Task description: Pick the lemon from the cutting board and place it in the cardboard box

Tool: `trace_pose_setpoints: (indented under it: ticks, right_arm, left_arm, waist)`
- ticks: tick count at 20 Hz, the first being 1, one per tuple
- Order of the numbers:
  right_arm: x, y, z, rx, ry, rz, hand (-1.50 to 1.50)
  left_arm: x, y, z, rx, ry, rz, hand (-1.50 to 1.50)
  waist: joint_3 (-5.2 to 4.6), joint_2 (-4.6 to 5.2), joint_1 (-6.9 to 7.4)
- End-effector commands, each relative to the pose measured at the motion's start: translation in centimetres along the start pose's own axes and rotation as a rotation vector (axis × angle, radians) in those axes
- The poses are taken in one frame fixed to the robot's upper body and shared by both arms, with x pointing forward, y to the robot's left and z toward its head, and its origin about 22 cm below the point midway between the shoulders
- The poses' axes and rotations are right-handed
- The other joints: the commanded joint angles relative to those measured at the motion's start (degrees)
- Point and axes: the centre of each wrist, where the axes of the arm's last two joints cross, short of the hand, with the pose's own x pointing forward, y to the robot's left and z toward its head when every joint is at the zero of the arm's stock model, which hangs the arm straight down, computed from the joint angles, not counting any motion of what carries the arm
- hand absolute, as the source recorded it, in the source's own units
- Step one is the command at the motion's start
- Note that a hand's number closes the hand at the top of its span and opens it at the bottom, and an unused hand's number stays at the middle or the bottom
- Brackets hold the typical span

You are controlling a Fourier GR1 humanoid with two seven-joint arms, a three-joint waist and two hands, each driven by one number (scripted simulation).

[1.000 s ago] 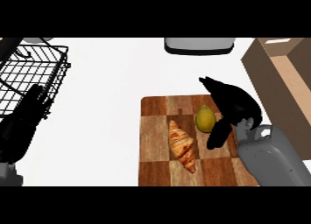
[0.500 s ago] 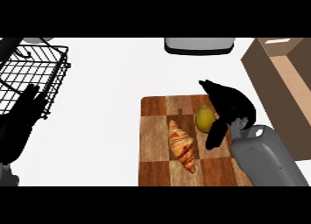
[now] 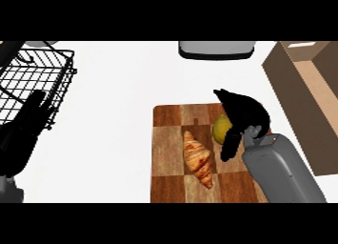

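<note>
On the right half of the checkered wooden cutting board (image 3: 171, 167) sits a yellow lemon (image 3: 220, 129), partly covered by my right hand (image 3: 243, 114). The hand's fingers arch over the lemon's top and its thumb hangs down along the lemon's near side, but it is not yet closed on the fruit. Whether the lemon still touches the board is hidden. An open cardboard box (image 3: 313, 100) stands at the right edge, just beyond the board. My left hand (image 3: 29, 117) rests at the left, fingers straight and pointing up, far from the board.
A croissant (image 3: 199, 158) lies on the board just left of the lemon. A black wire rack (image 3: 24, 81) fills the upper left. A grey appliance (image 3: 217, 49) sits at the back centre. White counter lies between rack and board.
My right hand has drawn slightly closer round the lemon, its thumb further left, towards the fruit. The left arm has barely moved. Lemon and croissant keep their places.
</note>
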Motion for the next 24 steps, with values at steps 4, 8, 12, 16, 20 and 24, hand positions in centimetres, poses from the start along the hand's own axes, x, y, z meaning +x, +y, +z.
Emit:
trace_pose_setpoints:
  ticks: [4, 8, 12, 16, 20, 24]
  right_arm:
    - [-1.0, 2.3, -1.2, 0.037, 0.026, 0.023, -1.50]
    - [-0.7, 1.3, -2.1, 0.039, 0.037, 0.028, -1.50]
    - [-1.8, 3.2, -2.1, 0.029, 0.039, -0.001, -1.50]
    - [-2.4, 1.5, -3.2, 0.026, 0.026, 0.032, -1.50]
    - [-1.8, 5.1, -3.6, -0.042, -0.068, 0.028, 1.50]
    - [-2.0, 2.6, -4.2, -0.039, -0.076, 0.035, 1.50]
  left_arm:
    - [-1.5, 0.6, 0.5, -0.004, 0.011, 0.005, 0.00]
    - [-0.1, -0.1, 0.0, 0.017, 0.002, 0.011, 0.00]
    - [-0.9, -0.4, 0.8, 0.018, 0.006, 0.004, 0.00]
    - [-1.7, 0.2, -0.9, 0.009, 0.005, 0.007, 0.00]
    - [-0.4, -1.0, 0.1, 0.000, 0.003, 0.001, 0.00]
    - [0.1, -1.0, -0.2, -0.011, -0.004, -0.002, 0.00]
  waist:
    - [0.00, -0.01, -0.01]
    - [0.00, 0.00, 0.01]
    - [0.00, -0.03, -0.03]
    - [-0.01, 0.04, -0.07]
    - [0.02, 0.02, 0.05]
    - [0.00, 0.01, 0.01]
